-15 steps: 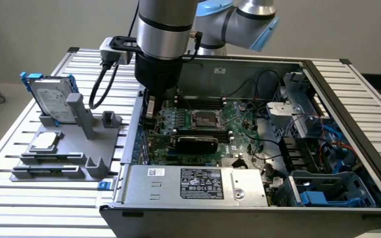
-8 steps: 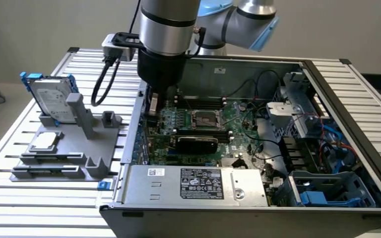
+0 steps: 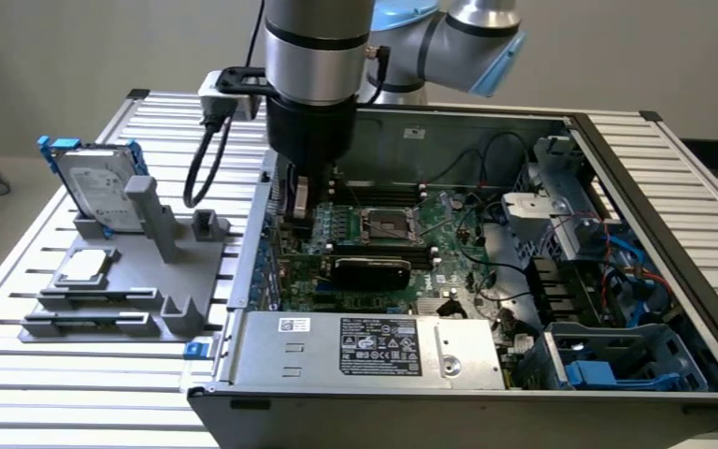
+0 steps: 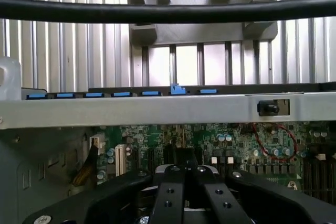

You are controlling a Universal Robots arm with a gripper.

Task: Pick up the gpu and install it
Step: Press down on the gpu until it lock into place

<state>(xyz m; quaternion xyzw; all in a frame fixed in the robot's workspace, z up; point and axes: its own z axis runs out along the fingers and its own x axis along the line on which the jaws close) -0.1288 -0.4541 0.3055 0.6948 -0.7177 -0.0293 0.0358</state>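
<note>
The gpu (image 3: 372, 271), a black card with rounded corners, sits low on the green motherboard (image 3: 452, 253) inside the open computer case, just below the processor socket (image 3: 388, 224). My gripper (image 3: 299, 215) hangs inside the case close to its wall on the exterior view's left, up and to the left of the gpu and apart from it. In the wrist view the black fingers (image 4: 170, 198) meet over the motherboard (image 4: 236, 145), so my gripper (image 4: 185, 174) is shut. Nothing shows between them.
A grey holder (image 3: 147, 271) beside the case carries a hard drive in a blue frame (image 3: 91, 187) and a small silver chip (image 3: 85, 267). The power supply (image 3: 372, 346) lies along the case front. Drive cages (image 3: 583, 234) and cables crowd its right side. A black cable (image 4: 157, 11) crosses above the case wall (image 4: 157, 109).
</note>
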